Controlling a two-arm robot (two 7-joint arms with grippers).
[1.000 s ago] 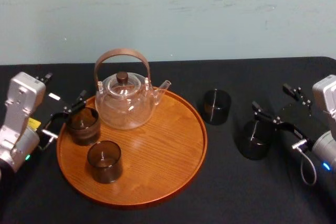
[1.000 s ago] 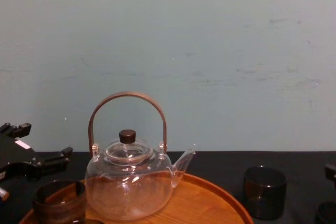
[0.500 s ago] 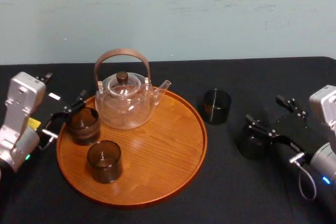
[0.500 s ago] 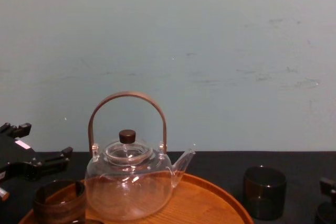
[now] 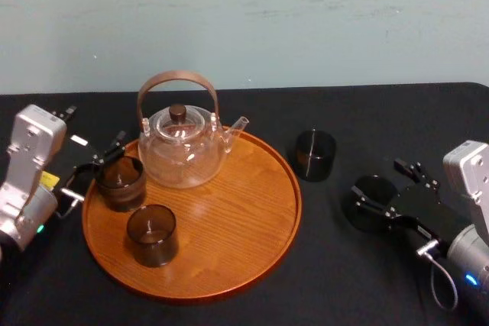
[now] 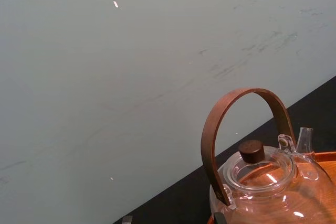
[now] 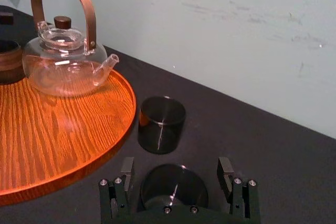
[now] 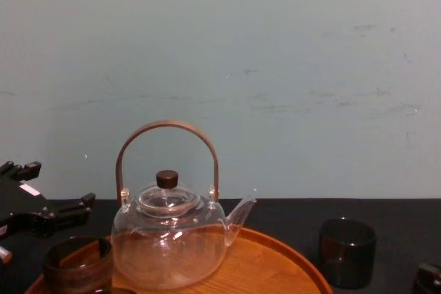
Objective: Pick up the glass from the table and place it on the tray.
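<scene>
Two dark glasses stand on the black table [image 5: 336,280] to the right of the tray [image 5: 244,250]. The nearer glass [image 5: 372,204] sits between the fingers of my right gripper [image 5: 376,179], which is open. In the right wrist view this glass [image 7: 173,186] lies between the two fingers [image 7: 127,174] with a small gap on each side. The farther glass [image 5: 315,155] stands free beside the tray's rim. My left gripper [image 5: 95,167] is open at the tray's left edge, next to a brown glass [image 5: 121,182] standing on the tray.
A clear glass teapot [image 5: 182,146] with a brown hoop handle stands at the back of the tray. A second dark glass [image 5: 152,234] stands on the tray's front left. The tray's right half is bare wood. A pale wall rises behind the table.
My right gripper has come down and towards me, so its open fingers now flank the nearer glass. The glasses, the tray and my left arm have not moved.
</scene>
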